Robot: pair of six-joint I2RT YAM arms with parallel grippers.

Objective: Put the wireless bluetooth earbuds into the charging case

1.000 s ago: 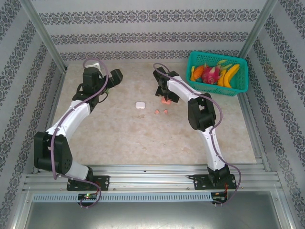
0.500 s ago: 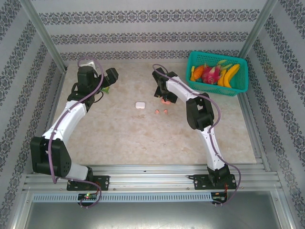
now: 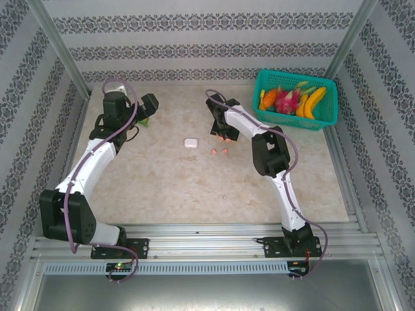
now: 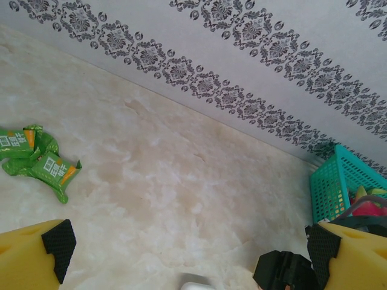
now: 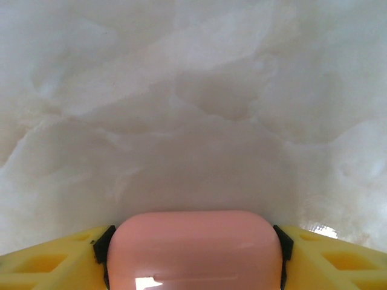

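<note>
My right gripper (image 3: 222, 131) (image 5: 192, 244) is down at the table's far middle, its yellow fingers (image 5: 42, 263) shut on a pink charging case (image 5: 193, 257) (image 3: 225, 137), black pads pressed on both ends. The case rests on the marble. Two tiny pink earbuds (image 3: 213, 151) (image 3: 224, 151) lie loose just in front of it. A closed white charging case (image 3: 190, 143) (image 4: 195, 282) sits to their left. My left gripper (image 3: 148, 107) (image 4: 187, 248) hangs open at the far left, nothing between its fingers (image 4: 57, 241).
Crumpled green snack packets lie beneath the left gripper. A teal basket (image 3: 327, 97) (image 4: 338, 181) of toy fruit stands in the far right corner. Patterned walls close the table's back and sides.
The right gripper's jaws have narrowed onto the pink case. The left arm has swung a little further left and back, its gripper still wide open.
</note>
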